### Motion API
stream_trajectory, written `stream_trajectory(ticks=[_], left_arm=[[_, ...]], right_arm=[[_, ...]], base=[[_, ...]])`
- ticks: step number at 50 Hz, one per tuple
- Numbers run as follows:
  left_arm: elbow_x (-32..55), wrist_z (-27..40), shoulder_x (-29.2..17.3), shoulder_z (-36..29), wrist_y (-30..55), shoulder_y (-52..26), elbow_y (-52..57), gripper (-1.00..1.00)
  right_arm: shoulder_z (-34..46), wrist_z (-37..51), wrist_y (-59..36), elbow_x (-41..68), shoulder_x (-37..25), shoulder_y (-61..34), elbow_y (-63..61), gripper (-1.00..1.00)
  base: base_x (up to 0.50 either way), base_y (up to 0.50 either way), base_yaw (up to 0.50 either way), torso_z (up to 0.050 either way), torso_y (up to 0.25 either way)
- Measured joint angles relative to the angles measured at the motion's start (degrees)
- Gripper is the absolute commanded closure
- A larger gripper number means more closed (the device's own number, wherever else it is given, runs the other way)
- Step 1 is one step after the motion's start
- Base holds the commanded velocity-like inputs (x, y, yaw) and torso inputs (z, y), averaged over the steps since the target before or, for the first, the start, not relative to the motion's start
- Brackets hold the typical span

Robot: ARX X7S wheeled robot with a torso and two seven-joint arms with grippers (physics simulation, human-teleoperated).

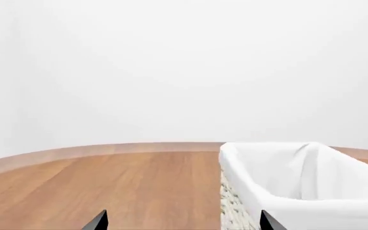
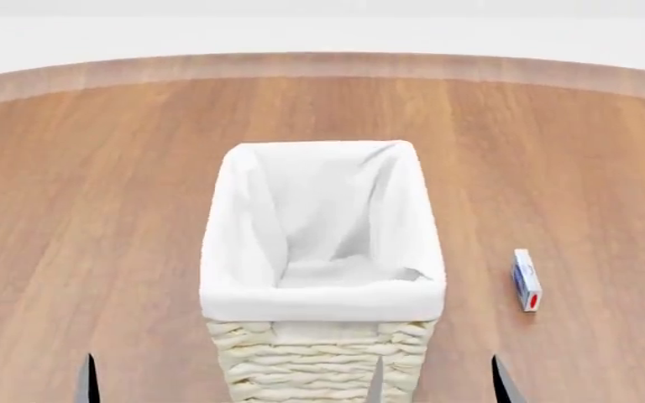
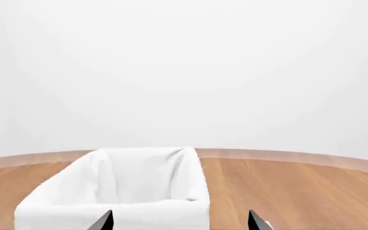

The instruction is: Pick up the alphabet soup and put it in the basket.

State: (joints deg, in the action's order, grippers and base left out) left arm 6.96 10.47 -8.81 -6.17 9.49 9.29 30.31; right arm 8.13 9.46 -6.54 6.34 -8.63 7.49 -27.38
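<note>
Left end effector (image 2: 26,379): only its two dark fingertips are showing at the lower edge of the head view, and they are standing wide apart, gripping nothing.

Right end effector (image 2: 439,382): its tips are also sitting wide apart and empty, with the inner one hovering over the near corner of the basket (image 2: 322,298).

Alphabet soup: it is not appearing in any of the three views, so I cannot tell where it is lying. It is probably sitting outside the head camera's field.

Basket contents: the white liner (image 2: 258,210) is folding over the rim and sagging inside. Nothing is resting in it, and the head view is looking straight down to the cloth bottom.

Other item: a small box (image 2: 526,280), white and blue with a red mark, is lying flat on the desk (image 2: 98,168) to the right of the basket, apart from it.

Risk – wrong object: the box is the only loose thing showing, and it is sharing the can's blue, so a hasty reach is likely to be taking it instead.

Risk – collision: the basket is standing tall between both arms, so a sweep across while searching is likely to be clipping the rim or tipping it.

Risk – blind reach: moving an arm before the head is finding the can means groping outside the cameras' sight.
</note>
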Motion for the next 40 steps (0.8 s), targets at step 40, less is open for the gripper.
stream_trajectory(ticks=[40], left_arm=[[1.09,1.77,-1.60,-1.59,-0.55,-0.33,-1.00,-1.00]], right_arm=[[1.00,1.64,1.20,1.90,-1.95,0.34,0.09,-1.00]], base=[[0.00,0.13,0.00,0.000,0.000]])
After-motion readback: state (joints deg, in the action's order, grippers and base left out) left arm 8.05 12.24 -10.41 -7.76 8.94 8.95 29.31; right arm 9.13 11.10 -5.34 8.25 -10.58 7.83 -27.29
